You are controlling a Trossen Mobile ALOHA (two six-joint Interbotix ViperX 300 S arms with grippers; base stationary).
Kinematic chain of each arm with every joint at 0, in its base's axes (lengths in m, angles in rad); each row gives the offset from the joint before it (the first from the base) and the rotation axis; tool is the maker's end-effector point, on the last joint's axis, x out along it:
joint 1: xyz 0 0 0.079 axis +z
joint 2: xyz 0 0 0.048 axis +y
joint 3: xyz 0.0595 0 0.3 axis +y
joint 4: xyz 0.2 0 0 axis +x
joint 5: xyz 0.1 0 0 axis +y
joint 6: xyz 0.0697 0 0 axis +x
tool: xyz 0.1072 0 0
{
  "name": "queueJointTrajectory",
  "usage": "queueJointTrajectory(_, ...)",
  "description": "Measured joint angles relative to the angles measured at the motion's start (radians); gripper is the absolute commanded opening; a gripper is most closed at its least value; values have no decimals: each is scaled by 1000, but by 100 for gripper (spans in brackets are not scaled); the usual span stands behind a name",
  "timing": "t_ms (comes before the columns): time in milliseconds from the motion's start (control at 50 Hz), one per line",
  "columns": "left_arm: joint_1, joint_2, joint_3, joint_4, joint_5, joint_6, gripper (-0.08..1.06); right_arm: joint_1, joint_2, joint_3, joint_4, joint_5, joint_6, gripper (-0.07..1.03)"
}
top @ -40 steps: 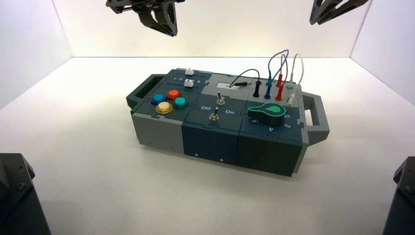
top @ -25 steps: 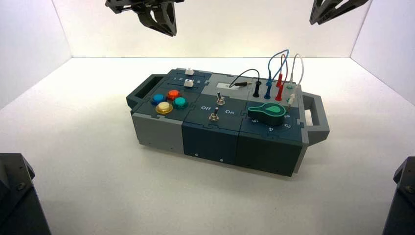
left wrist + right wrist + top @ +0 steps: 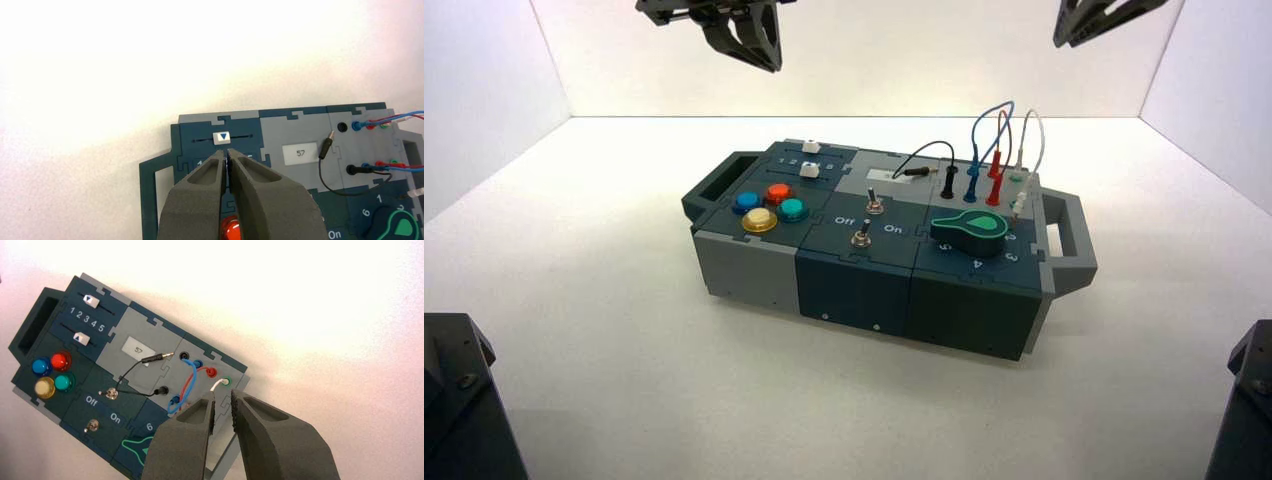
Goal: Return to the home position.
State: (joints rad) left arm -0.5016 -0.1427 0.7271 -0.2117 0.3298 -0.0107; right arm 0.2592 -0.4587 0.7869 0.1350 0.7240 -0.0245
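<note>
The dark blue and grey box (image 3: 864, 285) stands on the white table, turned a little. My left gripper (image 3: 759, 45) hangs high over the back left of the box and is shut with nothing held; in the left wrist view its tips (image 3: 228, 152) hover above the far slider (image 3: 221, 137). My right gripper (image 3: 1084, 25) hangs high at the back right. In the right wrist view it (image 3: 223, 397) stands open by a narrow gap, empty, over the wire sockets (image 3: 226, 381).
The box carries several round buttons (image 3: 769, 207), two toggle switches (image 3: 868, 220), a green knob (image 3: 969, 230), two sliders (image 3: 809, 160), a small display reading 57 (image 3: 300, 153) and looped wires (image 3: 994, 140). A black wire's plug (image 3: 157, 358) lies loose. Arm bases (image 3: 459, 400) fill the lower corners.
Both grippers have shifted very slightly toward the upper edge of the high view. The box and its parts have not moved.
</note>
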Motion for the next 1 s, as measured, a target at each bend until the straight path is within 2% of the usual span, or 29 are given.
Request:
queueJointTrajectory(120, 0, -43, 6, 3, 0, 0, 2, 2, 5, -31, -2, 11, -2, 20)
queueJointTrajectory(300, 3, -143, 21, 23, 0, 0, 2, 0, 5, -86, 0, 17, -2, 20)
queueJointTrajectory(520, 57, -272, 44, 43, 6, 0, 3, 2, -15, -129, 0, 28, -2, 20)
queueJointTrajectory(640, 91, -353, 46, 69, 37, 0, 3, 0, -38, -150, -2, 48, 0, 19)
queueJointTrajectory(660, 100, -382, 46, 83, 51, 0, 3, 0, -49, -158, -2, 55, -2, 19)
queueJointTrajectory(780, 123, -465, 46, 114, 94, 0, 3, 2, -72, -184, -3, 83, 2, 10)
queueJointTrajectory(1000, 149, -588, 49, 123, 144, 0, 0, 2, -127, -209, -35, 124, 20, -1)
